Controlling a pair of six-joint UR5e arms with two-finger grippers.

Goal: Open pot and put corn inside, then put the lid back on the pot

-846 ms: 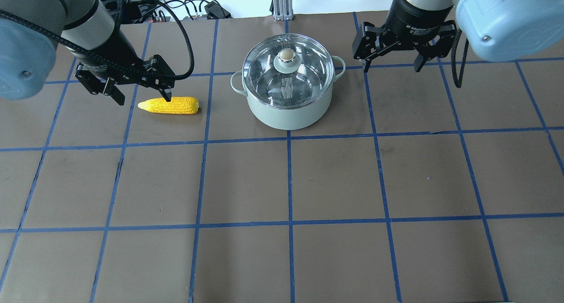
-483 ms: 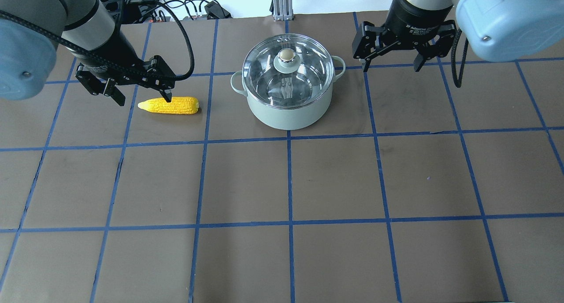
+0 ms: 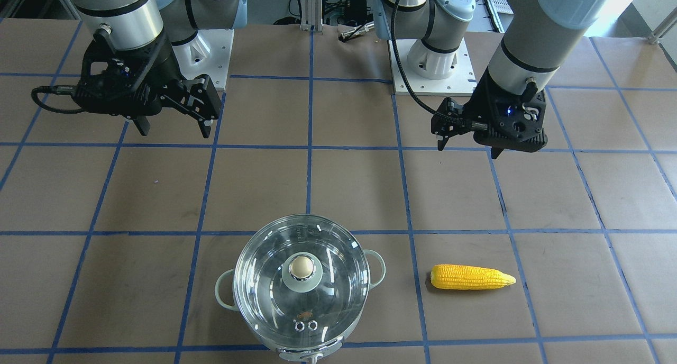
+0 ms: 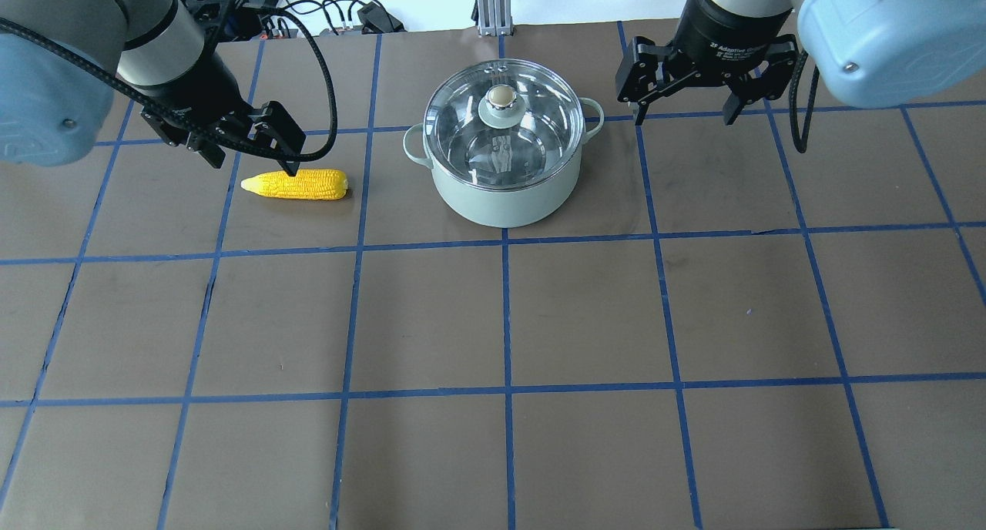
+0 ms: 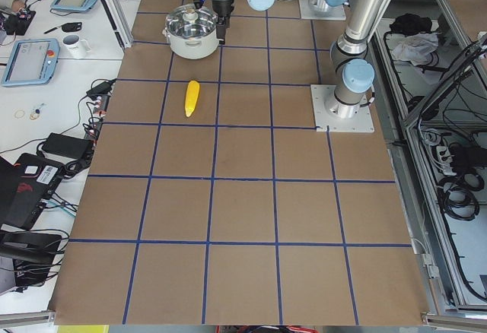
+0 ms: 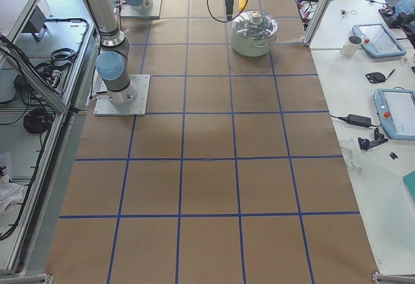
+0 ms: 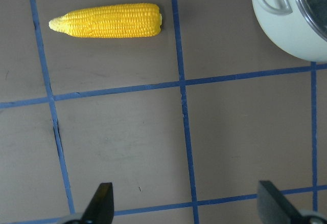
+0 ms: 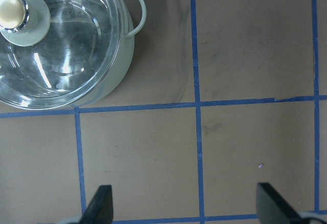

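**Item 1. Left gripper** (image 4: 250, 160): Jaws wide, holding nothing. It hangs over the tabletop (image 4: 539, 322) near the blunt end of the corn. In the overhead view one fingertip overlaps the cob, but the left wrist view shows both tips clear of it, so there is no contact.

**Item 2. Corn** (image 4: 296, 185): Lies flat on the tabletop to the left of the pot and apart from it, with the blunt end toward the pot and the tip away. Not yet grasped.

**Item 3. Pot** (image 4: 501, 199): Upright at the far middle of the tabletop. The lid (image 4: 470, 141) is seated on its rim, knob up.

**Item 4. Right gripper** (image 4: 684, 115): Jaws wide, holding nothing. It hangs to the right of the pot, beside the near handle and clear of it.

**Progress:** By the look of it, no step is done. Lifting the lid, loading the corn and replacing the lid all remain.

**Obscured:**
- The pot's interior shows only through glare on the glass. It appears empty.
- The front-facing view crops the pot's lower edge.
- Each wrist view shows only part of the pot.
- The side views are too small to judge the jaws.
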